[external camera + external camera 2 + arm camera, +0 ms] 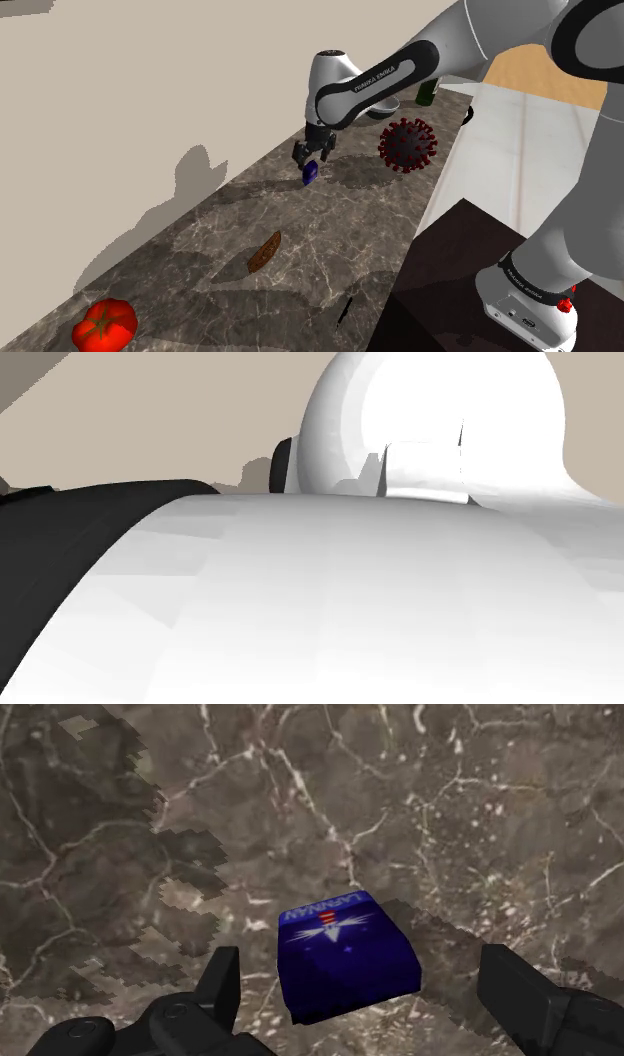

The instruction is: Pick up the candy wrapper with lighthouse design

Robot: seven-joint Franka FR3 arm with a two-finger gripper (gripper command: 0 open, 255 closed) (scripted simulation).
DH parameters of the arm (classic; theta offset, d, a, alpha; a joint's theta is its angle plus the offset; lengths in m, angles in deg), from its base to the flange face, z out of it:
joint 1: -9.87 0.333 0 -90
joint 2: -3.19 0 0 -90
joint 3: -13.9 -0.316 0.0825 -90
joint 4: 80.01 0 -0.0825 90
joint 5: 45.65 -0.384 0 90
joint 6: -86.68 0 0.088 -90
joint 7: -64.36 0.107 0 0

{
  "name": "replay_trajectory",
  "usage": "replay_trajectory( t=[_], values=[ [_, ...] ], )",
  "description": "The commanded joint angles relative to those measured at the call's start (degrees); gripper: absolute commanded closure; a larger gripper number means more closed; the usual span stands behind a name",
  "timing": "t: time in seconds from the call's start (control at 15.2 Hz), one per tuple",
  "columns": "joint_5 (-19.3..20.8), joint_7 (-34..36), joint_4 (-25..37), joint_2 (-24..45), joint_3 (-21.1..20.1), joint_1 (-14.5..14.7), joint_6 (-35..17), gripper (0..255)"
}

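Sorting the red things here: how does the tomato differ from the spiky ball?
The tomato is bright red and smooth; the spiky ball is darker red and studded with spikes. The tomato lies at the shoulder view's lower left; the spiky ball sits farther along, beside the arm. Both are roundish, on the marble counter.

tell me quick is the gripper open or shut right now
Gripper: open; the blue candy wrapper sits between its fingers, not clasped.
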Motion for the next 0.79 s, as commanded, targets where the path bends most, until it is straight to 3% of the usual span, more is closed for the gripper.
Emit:
replay_trajectory(
  t=[0.0, 0.26, 0.33, 0.73],
  values=[
    [0.1, -0.1, -0.3, 1.0, 0.1, 0.0, -1.4, 0],
    [0.3, 0.0, -0.6, 2.3, 0.2, 0.1, -2.9, 0],
    [0.3, 0.0, -0.6, 2.4, 0.2, 0.1, -3.0, 255],
    [0.3, -0.1, -0.6, 2.4, 0.2, 0.1, -3.0, 255]
  ],
)
